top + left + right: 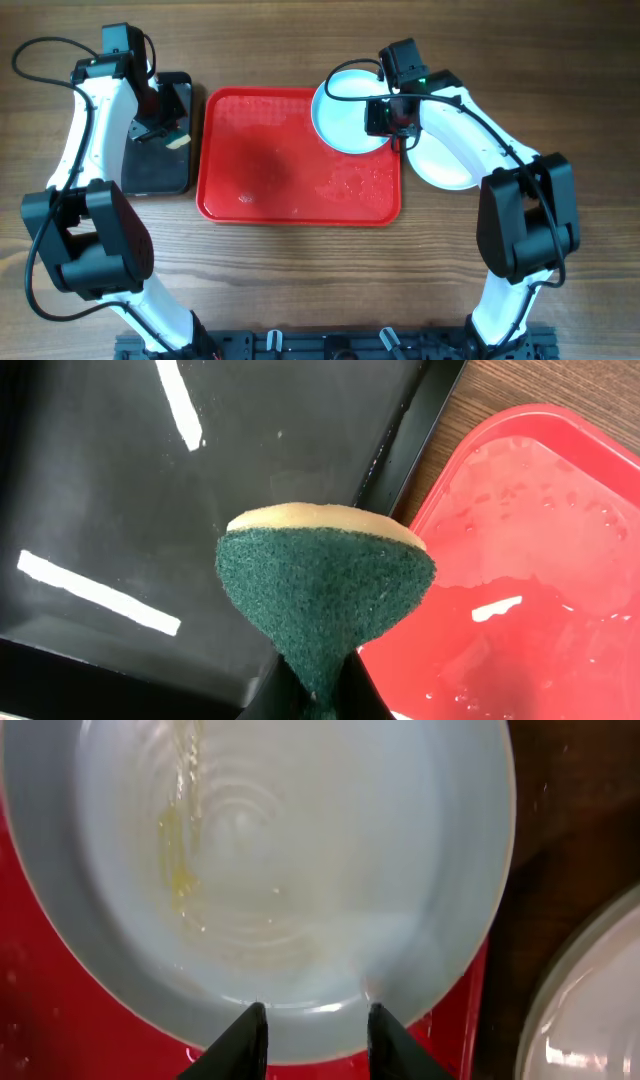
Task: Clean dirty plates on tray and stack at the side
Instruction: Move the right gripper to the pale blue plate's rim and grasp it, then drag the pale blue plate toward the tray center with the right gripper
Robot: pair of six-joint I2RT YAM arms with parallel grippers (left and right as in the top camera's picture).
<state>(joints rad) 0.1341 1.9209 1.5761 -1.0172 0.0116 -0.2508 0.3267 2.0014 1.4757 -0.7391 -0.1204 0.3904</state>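
The red tray [270, 150] lies mid-table, wet with droplets. One pale plate [345, 115] sits over its far right corner, reaching past the far rim. In the right wrist view this plate [300, 850] carries a yellowish streak. My right gripper [388, 128] [315, 1010] is open, its two fingertips side by side over the plate's near rim with nothing between them. A second plate [445, 165] [590, 1010] rests on the table right of the tray. My left gripper [165, 130] [320, 700] is shut on a green-and-yellow sponge [325, 580] above the black bin.
A black rectangular bin [150, 175] [120, 480] stands left of the tray, its edge almost touching the tray's left rim [540, 560]. Bare wooden table runs along the front. The right arm crosses above the second plate.
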